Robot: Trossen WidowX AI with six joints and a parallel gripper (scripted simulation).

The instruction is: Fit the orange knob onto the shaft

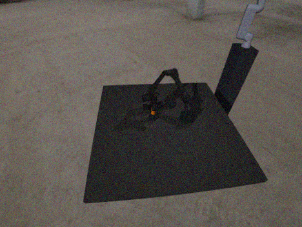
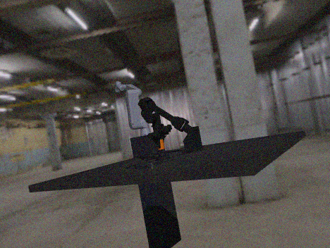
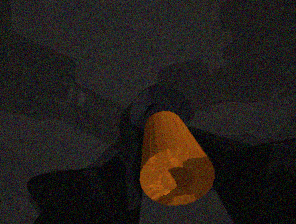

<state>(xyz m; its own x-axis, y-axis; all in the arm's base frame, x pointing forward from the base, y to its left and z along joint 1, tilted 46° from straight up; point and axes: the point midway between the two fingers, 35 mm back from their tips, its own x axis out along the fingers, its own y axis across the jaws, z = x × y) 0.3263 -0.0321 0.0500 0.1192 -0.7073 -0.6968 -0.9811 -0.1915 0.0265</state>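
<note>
The orange knob point(image 1: 153, 112) point(image 2: 162, 144) point(image 3: 175, 172) is held upright below the wrist. In the wrist view its round top faces the camera, partly shaded. My gripper point(image 1: 152, 108) point(image 2: 161, 139) point(image 3: 165, 134) is shut on the knob, with dark fingers on both sides of it. A dark round shape point(image 3: 167, 95), which looks like the pedestal, lies just beyond the knob's lower end in the wrist view. The shaft, the knob's hole and their flat sides are not visible. I cannot tell whether the knob touches the shaft or the pedestal.
The dark table top point(image 1: 161, 158) point(image 2: 229, 160) carries the arm, whose base point(image 2: 193, 139) stands beside the knob. A pale jointed object point(image 1: 246, 24) point(image 2: 133, 109) stands on a dark block point(image 1: 238, 69) beyond the table. Shadows fall around the gripper.
</note>
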